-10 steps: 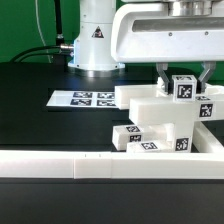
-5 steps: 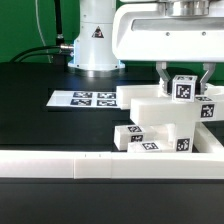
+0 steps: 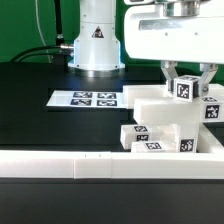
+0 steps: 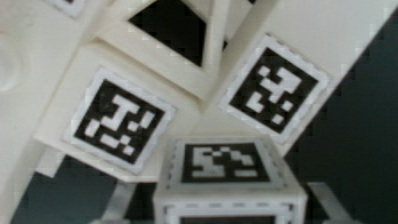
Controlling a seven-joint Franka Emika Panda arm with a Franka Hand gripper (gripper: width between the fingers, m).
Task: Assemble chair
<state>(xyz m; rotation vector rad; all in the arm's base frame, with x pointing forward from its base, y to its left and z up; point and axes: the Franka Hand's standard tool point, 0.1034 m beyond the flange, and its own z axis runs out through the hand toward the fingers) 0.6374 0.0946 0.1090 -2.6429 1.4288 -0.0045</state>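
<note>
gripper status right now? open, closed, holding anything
gripper: closed on the small tagged block, a finger on each side of it, at the top of the stacked chair parts.

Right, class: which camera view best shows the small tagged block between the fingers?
The exterior view. It shows the tagged block whole, gripped between the fingers, at the top of the white chair parts. The wrist view shows only one tagged face of it whole and part of a second, close up and blurred.
</note>
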